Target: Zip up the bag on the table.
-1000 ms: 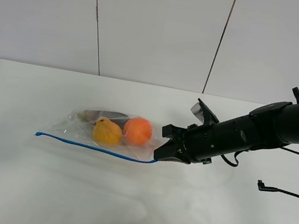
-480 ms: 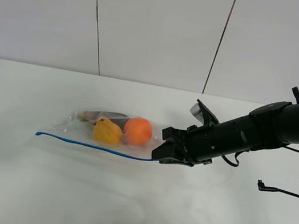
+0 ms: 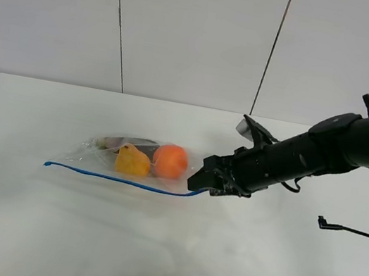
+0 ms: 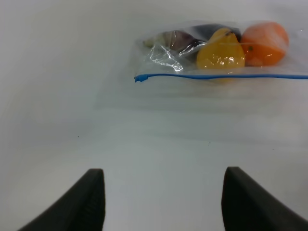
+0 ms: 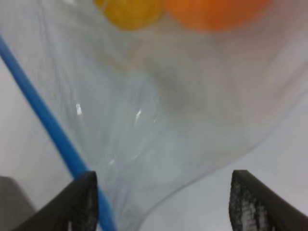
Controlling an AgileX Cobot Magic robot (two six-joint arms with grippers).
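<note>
The clear bag (image 3: 105, 160) lies on the white table (image 3: 150, 253), with an orange item (image 3: 170, 161), a yellow item (image 3: 132, 161) and a dark item inside. Its blue seal strip (image 3: 120, 181) runs along the near edge and curves up at its right end. My right gripper (image 3: 198, 182) is at the bag's right corner. In the right wrist view its jaws stand wide apart, the gripper (image 5: 168, 207) is open, and the bag (image 5: 144, 120) lies between them with the strip (image 5: 43, 110) beside one finger. My left gripper (image 4: 163, 202) is open and empty, well short of the bag (image 4: 163, 53).
A thin black cable (image 3: 354, 231) hangs above the table at the right, under my right arm. A white panelled wall (image 3: 189, 31) stands behind the table's far edge.
My right gripper has lifted and drawn back a little at the bag's right corner. The strip's right end now curves upward. The bag has stayed in place.
</note>
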